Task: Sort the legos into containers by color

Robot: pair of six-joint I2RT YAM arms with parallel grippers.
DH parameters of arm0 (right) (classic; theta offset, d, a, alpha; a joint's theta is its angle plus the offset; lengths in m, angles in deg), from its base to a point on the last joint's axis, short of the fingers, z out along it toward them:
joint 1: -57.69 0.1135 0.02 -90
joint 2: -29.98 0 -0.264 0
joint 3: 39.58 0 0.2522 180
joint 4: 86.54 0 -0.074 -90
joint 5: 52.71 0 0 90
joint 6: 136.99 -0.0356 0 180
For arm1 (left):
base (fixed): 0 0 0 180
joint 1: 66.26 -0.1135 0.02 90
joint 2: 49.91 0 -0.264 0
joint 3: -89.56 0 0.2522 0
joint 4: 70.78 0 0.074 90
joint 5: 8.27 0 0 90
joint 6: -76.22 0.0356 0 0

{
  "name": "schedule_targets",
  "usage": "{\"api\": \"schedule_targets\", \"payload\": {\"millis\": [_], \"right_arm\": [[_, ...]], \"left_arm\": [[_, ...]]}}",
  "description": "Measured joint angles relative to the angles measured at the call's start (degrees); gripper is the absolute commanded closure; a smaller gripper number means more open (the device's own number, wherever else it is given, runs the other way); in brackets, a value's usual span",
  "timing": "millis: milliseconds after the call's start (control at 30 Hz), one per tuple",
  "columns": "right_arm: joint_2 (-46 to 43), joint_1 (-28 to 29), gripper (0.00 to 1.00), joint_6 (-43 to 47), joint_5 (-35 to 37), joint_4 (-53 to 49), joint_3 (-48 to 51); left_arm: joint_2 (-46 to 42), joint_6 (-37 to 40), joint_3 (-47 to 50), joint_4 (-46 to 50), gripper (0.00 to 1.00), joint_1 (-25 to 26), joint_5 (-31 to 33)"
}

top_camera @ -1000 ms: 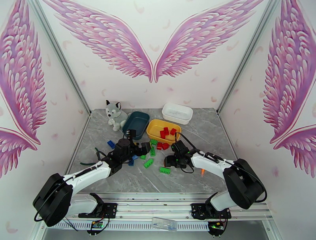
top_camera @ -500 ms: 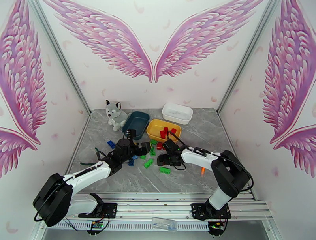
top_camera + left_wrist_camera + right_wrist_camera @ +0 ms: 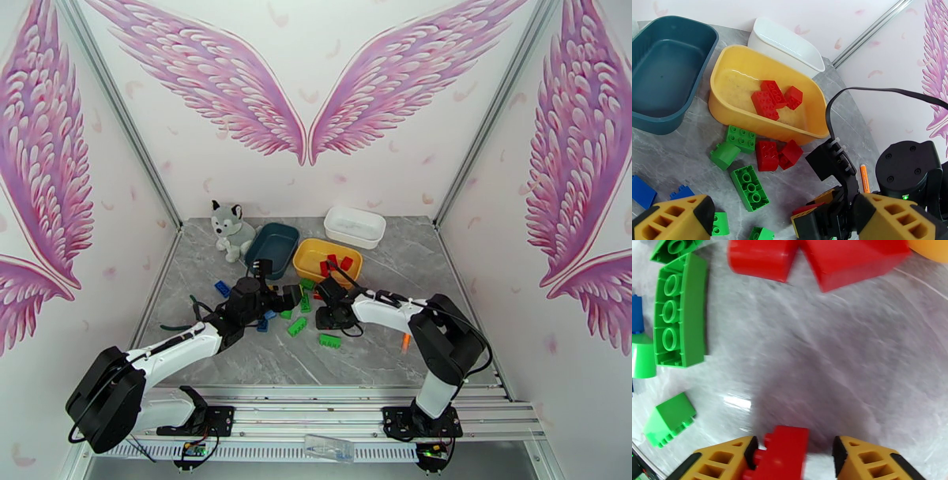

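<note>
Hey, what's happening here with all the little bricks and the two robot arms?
Two arms are sorting toy bricks into tubs by color. The right hand is low over the table with a red brick between its fingers, with a gap on one side, so it is not clamped. The left hand hovers wide open over scattered green bricks and blue bricks. Three red bricks lie in the yellow tub; two more red ones sit beside it. The teal tub is empty.
</note>
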Motion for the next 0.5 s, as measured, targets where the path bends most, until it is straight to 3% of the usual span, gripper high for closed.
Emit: {"api": "schedule_targets", "payload": {"millis": [367, 500], "right_arm": [[-1.8, 0.3, 0.8, 0.7, 1.2, -0.7, -0.7], [-3.7, 0.3, 0.82, 0.9, 2.2, -2.3, -1.7]], "left_arm": [[0.5, 0.0, 0.0, -0.3, 0.01, 0.0, -0.8], [2.5, 0.0, 0.0, -1.0, 0.01, 0.0, -3.0]]}}
